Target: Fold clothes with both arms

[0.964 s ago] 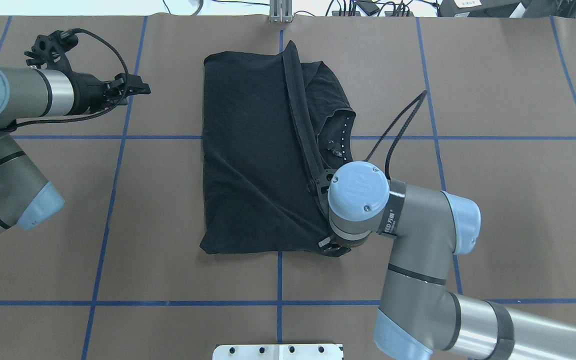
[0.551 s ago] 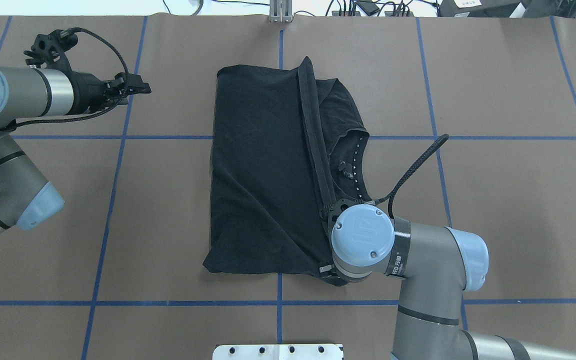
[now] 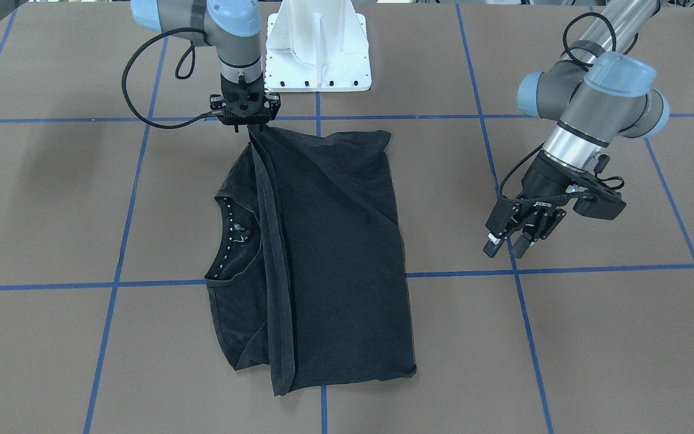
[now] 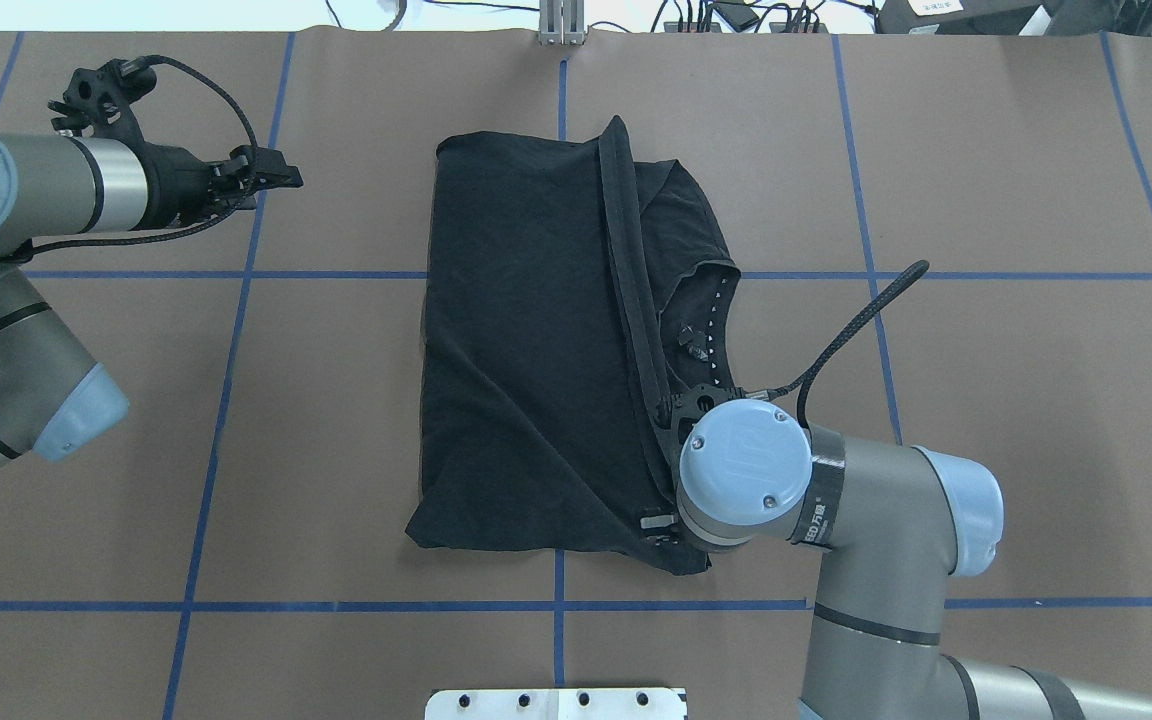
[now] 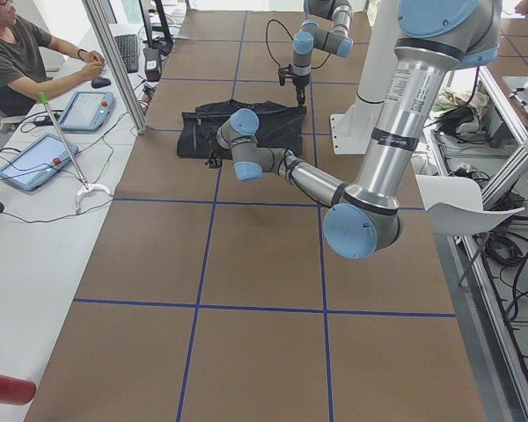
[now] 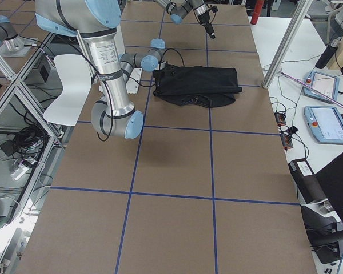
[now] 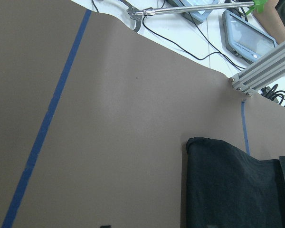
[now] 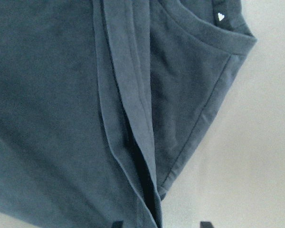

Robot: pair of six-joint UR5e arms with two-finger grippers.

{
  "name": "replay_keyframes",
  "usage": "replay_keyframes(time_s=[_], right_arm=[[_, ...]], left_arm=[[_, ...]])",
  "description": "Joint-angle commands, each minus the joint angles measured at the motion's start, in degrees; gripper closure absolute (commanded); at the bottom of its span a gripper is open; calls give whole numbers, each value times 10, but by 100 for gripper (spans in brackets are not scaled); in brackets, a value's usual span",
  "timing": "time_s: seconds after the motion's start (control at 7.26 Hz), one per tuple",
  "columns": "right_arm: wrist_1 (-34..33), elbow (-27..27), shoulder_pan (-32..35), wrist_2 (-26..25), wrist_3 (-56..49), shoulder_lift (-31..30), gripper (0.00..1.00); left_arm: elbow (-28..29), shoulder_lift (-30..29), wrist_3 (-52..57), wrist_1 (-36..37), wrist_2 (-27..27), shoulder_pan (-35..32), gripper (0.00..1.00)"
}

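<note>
I'm letting go of a corner of the shirt with the right claw; side fold looking half done, left claw idling open, well apart.

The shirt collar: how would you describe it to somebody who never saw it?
On the brown table lies one black T-shirt. Its collar is the curved opening on the side nearest the right arm, alone edged with small white dots.

Right gripper points straight down, half open — left gripper hangs tilted, fingers apart.
</note>
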Motion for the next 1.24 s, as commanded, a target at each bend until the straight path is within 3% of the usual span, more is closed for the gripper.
replay_keyframes(time_s=[0.0, 0.28, 0.55, 1.1], right_arm=[[1, -23, 26, -8, -35, 17, 0], [4, -99, 35, -12, -56, 89, 0], [-2, -99, 39, -11, -160, 84, 32], [-47, -98, 19, -13, -278, 81, 36]], left_arm=[[-1, -1, -1, 3, 0, 0, 27], [-1, 0, -1, 3, -1, 1, 27], [0, 1, -1, 3, -1, 1, 27], [1, 3, -1, 3, -2, 1, 27]])
